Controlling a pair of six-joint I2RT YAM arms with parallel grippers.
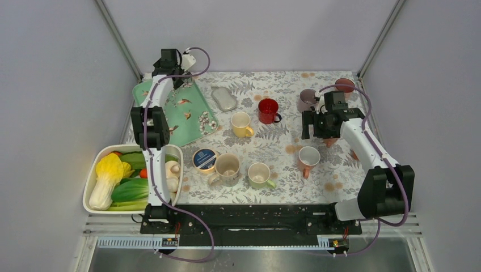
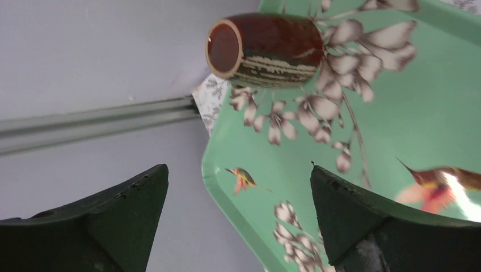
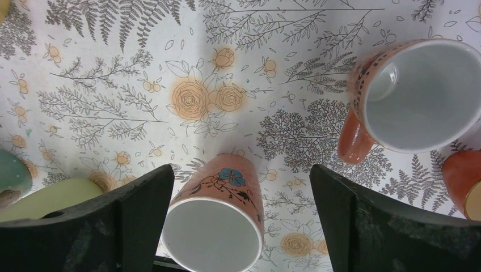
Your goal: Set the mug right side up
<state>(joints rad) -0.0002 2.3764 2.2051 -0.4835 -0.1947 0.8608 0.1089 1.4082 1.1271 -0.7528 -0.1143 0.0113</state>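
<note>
Flowered pink mug (image 3: 221, 226) stands mouth-up on the tablecloth (image 3: 113, 85), near the handle side of the orange mug (image 3: 417, 93), between the spread fingers of the released right gripper (image 3: 241, 170). Left gripper (image 2: 238, 170) is likewise released.

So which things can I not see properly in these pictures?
Brown striped cup: in the top view, the left arm hides it.
Orange mug: in the top view, the right gripper covers nearly all of it.
Orange object: in the right wrist view, the right edge cuts it off; unidentifiable.
</note>
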